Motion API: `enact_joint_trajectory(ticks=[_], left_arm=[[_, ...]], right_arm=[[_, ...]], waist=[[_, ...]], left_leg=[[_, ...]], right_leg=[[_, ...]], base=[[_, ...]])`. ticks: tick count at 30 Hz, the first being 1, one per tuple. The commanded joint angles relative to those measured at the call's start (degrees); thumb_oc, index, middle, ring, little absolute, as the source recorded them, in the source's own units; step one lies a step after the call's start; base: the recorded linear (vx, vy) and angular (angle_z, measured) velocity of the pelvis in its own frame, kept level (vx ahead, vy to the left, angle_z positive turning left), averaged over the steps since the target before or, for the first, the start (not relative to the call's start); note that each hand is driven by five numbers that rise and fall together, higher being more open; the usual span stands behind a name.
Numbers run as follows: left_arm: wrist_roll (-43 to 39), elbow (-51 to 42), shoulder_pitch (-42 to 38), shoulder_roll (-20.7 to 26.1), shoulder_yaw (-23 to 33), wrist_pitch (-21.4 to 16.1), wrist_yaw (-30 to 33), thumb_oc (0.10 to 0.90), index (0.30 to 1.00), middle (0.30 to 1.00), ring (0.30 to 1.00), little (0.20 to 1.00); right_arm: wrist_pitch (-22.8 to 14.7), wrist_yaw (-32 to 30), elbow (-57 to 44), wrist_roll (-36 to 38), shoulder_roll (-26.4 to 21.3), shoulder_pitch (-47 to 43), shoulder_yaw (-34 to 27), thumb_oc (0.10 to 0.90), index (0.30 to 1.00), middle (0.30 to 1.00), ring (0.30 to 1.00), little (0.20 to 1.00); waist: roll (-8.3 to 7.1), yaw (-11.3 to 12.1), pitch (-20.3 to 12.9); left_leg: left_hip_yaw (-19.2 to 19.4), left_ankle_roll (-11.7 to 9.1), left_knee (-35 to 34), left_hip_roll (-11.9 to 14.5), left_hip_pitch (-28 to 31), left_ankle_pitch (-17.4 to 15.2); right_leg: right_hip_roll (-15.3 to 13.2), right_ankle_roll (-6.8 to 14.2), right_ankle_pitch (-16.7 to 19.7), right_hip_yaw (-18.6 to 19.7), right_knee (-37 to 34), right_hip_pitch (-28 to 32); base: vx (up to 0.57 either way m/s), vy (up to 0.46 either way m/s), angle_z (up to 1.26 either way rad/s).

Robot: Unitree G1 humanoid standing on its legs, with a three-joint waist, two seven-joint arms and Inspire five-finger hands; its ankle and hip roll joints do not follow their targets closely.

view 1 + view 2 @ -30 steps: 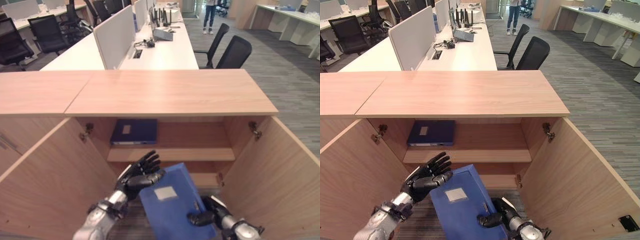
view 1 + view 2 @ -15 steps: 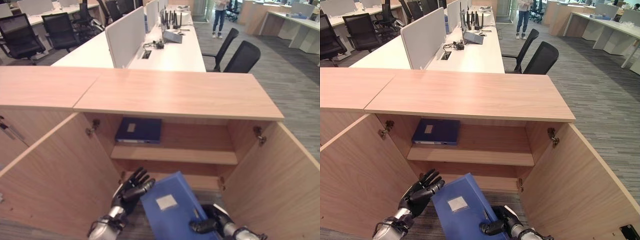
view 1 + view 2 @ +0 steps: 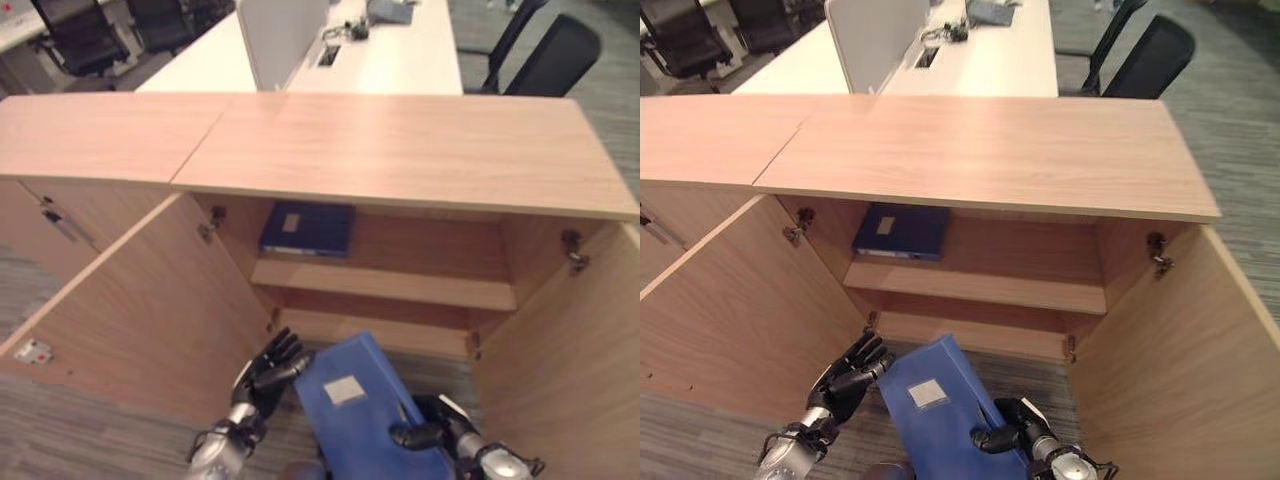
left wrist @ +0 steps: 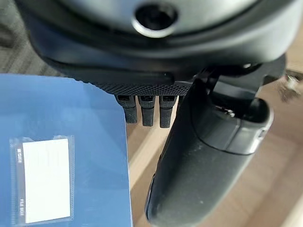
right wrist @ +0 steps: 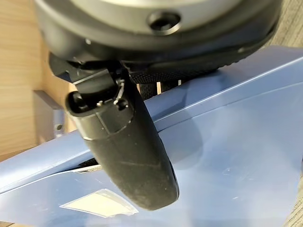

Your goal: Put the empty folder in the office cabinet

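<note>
The blue folder (image 3: 940, 410) sat tilted before the open cabinet (image 3: 980, 150), its long axis pointing toward the lower shelf (image 3: 975, 335), label face up. The right hand (image 3: 1012, 430) clamped thumb and fingers on its right edge. The left hand (image 3: 852, 372) lay against its left edge, fingers straight and spread.

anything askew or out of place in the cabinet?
Nothing stands out. One dark blue folder lies flat on the upper shelf, both doors open. The blue folder sits tilted between the right hand and left hand, outside the cabinet.
</note>
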Motion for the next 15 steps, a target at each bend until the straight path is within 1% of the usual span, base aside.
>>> enact_joint_trajectory(ticks=[1, 2, 3, 4, 5, 6, 7, 8, 9, 11, 12, 13, 14, 15], left_arm=[[2.76, 0.78, 3.36, 2.14, -0.93, 0.59, 1.54, 0.8, 0.9, 0.9, 0.9, 0.9], [3.17, 1.31, 3.33, 2.46, -0.89, 0.49, 2.34, 0.8, 0.9, 0.9, 0.9, 0.9], [3.68, 3.72, 2.94, 2.5, -1.25, 0.55, 3.85, 0.8, 0.9, 0.9, 0.9, 0.9], [3.68, 3.73, 2.92, 2.49, -1.26, 0.55, 3.85, 0.8, 0.9, 0.9, 0.9, 0.9], [4.24, 5.74, 2.82, 2.53, -0.96, 0.33, 4.92, 0.8, 0.9, 0.9, 0.9, 0.9], [5.89, 13.41, 1.43, 1.95, -0.15, 0.21, 7.85, 0.8, 0.9, 0.9, 0.9, 0.9], [5.89, 13.42, 1.41, 1.93, -0.15, 0.21, 7.85, 0.8, 0.9, 0.9, 0.9, 0.9], [7.21, 17.79, 0.76, 1.56, 0.45, 0.37, 8.55, 0.8, 0.9, 0.9, 0.9, 0.9], [12.01, 31.51, -2.3, 0.51, 2.31, 0.61, 10.19, 0.8, 0.9, 0.9, 0.9, 0.9], [17.04, 44.68, -5.64, -0.23, 4.83, 0.52, 12.01, 0.8, 0.9, 0.9, 0.9, 0.9], [18.68, 48.4, -6.62, -0.36, 5.62, 0.49, 12.49, 0.8, 0.9, 0.9, 0.9, 0.9], [18.68, 48.41, -6.63, -0.36, 5.63, 0.49, 12.48, 0.8, 0.9, 0.9, 0.9, 0.9], [21.29, 52.78, -7.08, -0.1, 6.94, 1.14, 12.38, 0.8, 0.9, 0.9, 0.9, 0.9], [28.85, 60.48, -6.52, 1.2, 9.85, 2.85, 11.56, 0.8, 0.9, 0.9, 0.9, 0.9]], right_arm=[[-5.59, -1.43, -7.35, 8.44, 3.83, -3.62, -6.04, 0.4, 0.3, 0.3, 0.3, 0.3], [-5.44, -1.76, -7.1, 8.6, 3.99, -3.82, -5.85, 0.4, 0.3, 0.3, 0.3, 0.3], [-5.26, -2.24, -6.91, 9.43, 4.17, -4.15, -5.48, 0.4, 0.3, 0.3, 0.3, 0.3], [-5.26, -2.24, -6.91, 9.43, 4.16, -4.16, -5.48, 0.4, 0.3, 0.3, 0.3, 0.3], [-5.2, -2.66, -6.78, 10.21, 4.21, -4.44, -5.33, 0.4, 0.3, 0.3, 0.3, 0.3], [-5.15, -3.87, -6.74, 12.25, 4.85, -5.12, -4.99, 0.4, 0.3, 0.3, 0.3, 0.3], [-5.15, -3.87, -6.73, 12.25, 4.83, -5.13, -4.99, 0.4, 0.3, 0.3, 0.3, 0.3], [-5.13, -4.3, -6.75, 13.28, 5.16, -5.49, -4.99, 0.4, 0.3, 0.3, 0.3, 0.3], [-5.39, -5.07, -6.53, 15.26, 5.69, -6.53, -4.69, 0.4, 0.3, 0.3, 0.3, 0.3], [-5.81, -5.56, -6.33, 16.48, 6.23, -8.35, -3.9, 0.4, 0.3, 0.3, 0.3, 0.3], [-5.99, -5.66, -6.42, 16.83, 6.2, -8.9, -3.52, 0.4, 0.3, 0.3, 0.3, 0.3], [-5.99, -5.66, -6.42, 16.83, 6.2, -8.91, -3.52, 0.4, 0.3, 0.3, 0.3, 0.3], [-6.22, -5.51, -6.13, 17.09, 5.98, -9.79, -2.95, 0.4, 0.3, 0.3, 0.3, 0.3], [-6.28, -4.54, -7.28, 16.45, 5.14, -9.96, -2.52, 0.4, 0.3, 0.3, 0.3, 0.3]], waist=[[-1.79, -1.09, -3.29], [-1.92, -1.02, -3.46], [-2.37, -0.88, -3.28], [-2.3, -0.88, -3.4], [-2.74, -0.85, -3.05], [-3.41, -0.79, -3.04], [-3.33, -0.8, -3.16], [-3.69, -0.83, -3.12], [-4.07, -0.82, -3.2], [-4.33, -0.5, -2.96], [-4.37, -0.33, -2.73], [-4.37, -0.32, -2.74], [-4.81, -0.1, -2.24], [-4.33, -0.23, -1.18]], left_leg=[[1.17, 0.05, -0.07, 0.22, -5.68, 2.09], [1.57, 0.24, -0.07, 0.3, -5.38, 2.61], [2.45, 0.62, 1.03, 0.24, -5.84, 2.99], [2.41, 0.61, 1.03, 0.31, -6.0, 3.04], [2.86, 0.78, 2.82, 0.04, -7.2, 2.4], [3.73, 1.55, 6.79, -0.58, -10.56, 0.43], [3.68, 1.54, 6.82, -0.51, -10.75, 0.46], [4.27, 1.82, 7.98, -0.76, -11.85, -0.38], [4.97, 2.48, 9.89, -1.28, -14.31, -1.92], [5.74, 3.44, 12.52, -1.79, -16.82, -3.99], [6.07, 3.9, 13.46, -1.93, -17.48, -4.8], [6.08, 3.9, 13.48, -1.92, -17.52, -4.82], [6.38, 4.06, 15.11, -2.57, -17.6, -6.96], [6.88, 6.28, 17.79, -3.82, -16.84, -10.8]], right_leg=[[2.75, 1.11, -5.44, -2.43, 0.15, 2.03], [2.37, 1.29, -5.73, -1.82, 0.15, 2.08], [1.45, 1.64, -5.94, -0.89, 0.15, 1.9], [1.53, 1.62, -5.88, -0.89, 0.15, 1.74], [0.86, 2.09, -6.04, -0.69, 0.15, 1.48], [-0.82, 2.84, -5.91, 0.02, 0.15, -0.32], [-0.74, 2.82, -5.86, 0.01, 0.15, -0.49], [-1.46, 3.24, -5.79, 0.15, 0.15, -1.13], [-2.87, 3.94, -5.48, 0.46, 0.49, -2.97], [-4.56, 4.58, -5.93, 0.69, 4.01, -6.12], [-5.12, 4.5, -6.09, 0.9, 6.02, -7.7], [-5.11, 4.5, -6.1, 0.91, 6.04, -7.73], [-6.4, 4.75, -6.88, 0.89, 8.12, -8.24], [-8.93, 4.93, -5.81, 0.67, 17.49, -12.32]], base=[[0.25, 0.17, -0.51], [0.3, 0.239, -0.58], [0.22, 0.185, -0.49], [0.22, 0.192, -0.51], [0.22, 0.238, -0.6], [0.22, 0.238, -0.59], [0.21, 0.23, -0.5], [0.17, 0.216, -0.17], [0.21, 0.297, -0.09], [0.13, 0.257, -0.08], [0.04, 0.127, -0.27], [0.09, 0.131, -0.36], [0.23, 0.343, -0.4], [0.23, 0.344, -0.35]])
